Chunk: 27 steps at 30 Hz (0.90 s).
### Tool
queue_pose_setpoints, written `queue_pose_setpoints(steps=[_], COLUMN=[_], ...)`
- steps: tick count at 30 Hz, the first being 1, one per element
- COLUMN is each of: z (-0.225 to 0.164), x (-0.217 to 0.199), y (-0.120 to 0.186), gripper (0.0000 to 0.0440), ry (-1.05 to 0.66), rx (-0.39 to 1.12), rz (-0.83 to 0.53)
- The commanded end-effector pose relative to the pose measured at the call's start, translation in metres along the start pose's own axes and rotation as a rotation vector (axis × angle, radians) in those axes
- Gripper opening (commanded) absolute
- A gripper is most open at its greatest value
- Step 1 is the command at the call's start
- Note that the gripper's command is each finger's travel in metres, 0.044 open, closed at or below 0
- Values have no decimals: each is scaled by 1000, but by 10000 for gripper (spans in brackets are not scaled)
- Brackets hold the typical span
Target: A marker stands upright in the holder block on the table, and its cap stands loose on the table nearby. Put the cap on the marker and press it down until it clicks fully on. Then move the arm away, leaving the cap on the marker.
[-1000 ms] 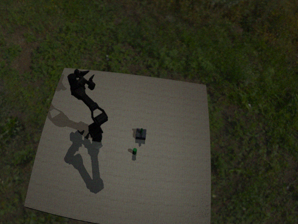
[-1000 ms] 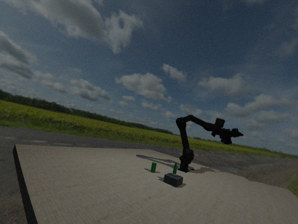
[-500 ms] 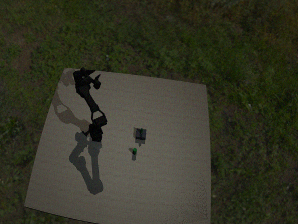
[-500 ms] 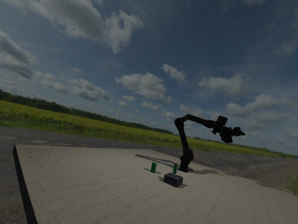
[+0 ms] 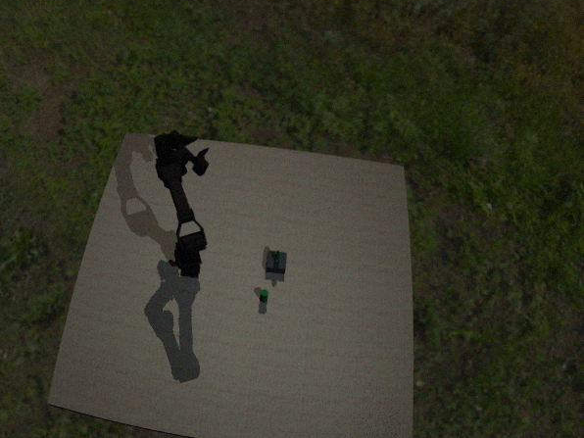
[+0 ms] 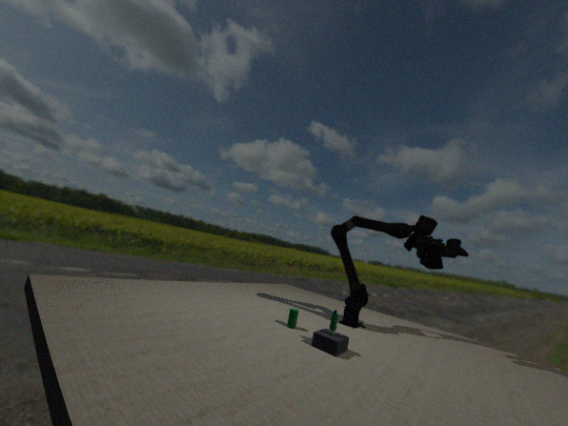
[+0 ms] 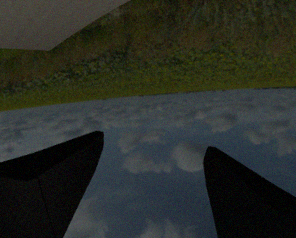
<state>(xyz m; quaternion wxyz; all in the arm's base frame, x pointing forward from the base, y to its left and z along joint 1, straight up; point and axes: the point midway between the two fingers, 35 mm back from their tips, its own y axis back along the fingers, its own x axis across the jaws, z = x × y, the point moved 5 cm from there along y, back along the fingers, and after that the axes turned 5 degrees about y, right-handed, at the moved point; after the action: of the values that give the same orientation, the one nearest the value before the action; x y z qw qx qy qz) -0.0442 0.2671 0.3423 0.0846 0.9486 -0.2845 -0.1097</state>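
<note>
Green and loose, your cap stands on the counter near the uncapped marker, your fingers spread around nothing, so fetching, capping, pressing and withdrawing all remain.

And catching the dark holder block on the pale table; seeing a green marker upright in the block, dark tip bared; spotting the green cap upright on the table, left of the block and apart from it; finding the black arm rooted behind the block, bent over high to the right; picking out the open gripper, well above the block and off to its right; glimpsing a yellow-green field far beyond the block, under a cloudy sky.
</note>
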Motion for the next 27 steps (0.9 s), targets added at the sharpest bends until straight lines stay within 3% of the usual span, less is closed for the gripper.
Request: queue_pose_setpoints(steps=[1, 27], z=[-7, -20], x=[10, 69], y=[-4, -30], gripper=[288, 326], ry=[-22, -112], rx=[-19, -166], rz=[16, 162])
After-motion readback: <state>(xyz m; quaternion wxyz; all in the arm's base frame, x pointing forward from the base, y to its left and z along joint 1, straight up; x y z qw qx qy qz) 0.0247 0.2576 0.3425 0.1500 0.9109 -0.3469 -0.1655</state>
